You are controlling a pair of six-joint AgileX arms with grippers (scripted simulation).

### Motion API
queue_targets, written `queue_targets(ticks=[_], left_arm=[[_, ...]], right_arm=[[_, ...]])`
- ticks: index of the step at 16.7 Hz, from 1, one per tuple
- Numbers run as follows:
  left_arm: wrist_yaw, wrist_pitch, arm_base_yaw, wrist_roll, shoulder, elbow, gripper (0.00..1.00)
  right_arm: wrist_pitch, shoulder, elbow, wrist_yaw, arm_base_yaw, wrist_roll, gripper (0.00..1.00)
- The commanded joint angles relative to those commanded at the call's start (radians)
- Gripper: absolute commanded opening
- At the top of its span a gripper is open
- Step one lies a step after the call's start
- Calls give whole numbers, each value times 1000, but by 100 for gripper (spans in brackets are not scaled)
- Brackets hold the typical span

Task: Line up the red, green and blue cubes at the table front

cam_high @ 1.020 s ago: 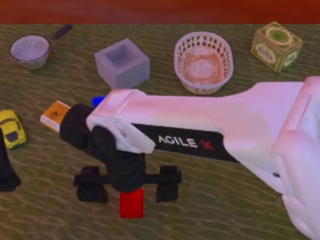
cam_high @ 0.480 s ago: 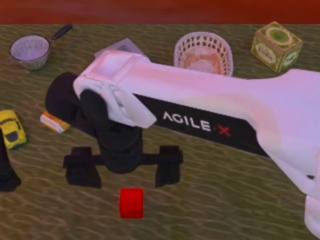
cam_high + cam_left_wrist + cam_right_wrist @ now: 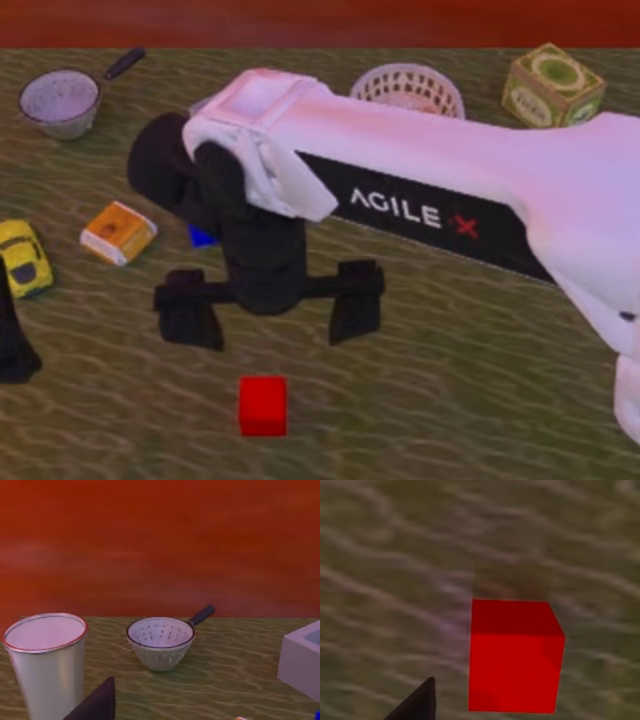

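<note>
The red cube (image 3: 263, 405) rests alone on the table (image 3: 450, 400) near its front edge; it also fills the right wrist view, red cube (image 3: 515, 655). My right gripper (image 3: 272, 308) hovers behind the cube, open and empty, one fingertip (image 3: 417, 702) showing beside the cube. A corner of the blue cube (image 3: 202, 237) peeks out from under the right arm. The green cube is hidden. My left gripper (image 3: 12, 345) stays parked at the table's left edge, open, with one fingertip (image 3: 97, 705) in its wrist view.
An orange-and-white box (image 3: 118, 233) and a yellow toy car (image 3: 22, 257) lie at the left. A strainer (image 3: 60, 100), a basket (image 3: 405, 88) and a green box (image 3: 553, 88) line the back. A metal cup (image 3: 47, 665) and a grey block (image 3: 302, 660) stand ahead of the left wrist.
My right gripper, still open, has drawn back from the red cube toward the table's rear. The cube has stayed put, and the orange-and-white box is uncovered again.
</note>
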Motion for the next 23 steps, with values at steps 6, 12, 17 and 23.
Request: queue_targets(ticks=[6, 12, 17, 23], left_arm=[[0, 0, 0, 0, 0, 0, 100], [0, 0, 0, 0, 0, 0, 100], [0, 0, 0, 0, 0, 0, 100], [0, 0, 0, 0, 0, 0, 100]], right_arm=[[15, 1, -25, -9, -273, -407, 100], [33, -5, -76, -18, -612, -959, 100], [60, -28, -107, -26, -832, -1273, 100], [70, -38, -114, -29, -885, -1336, 100]])
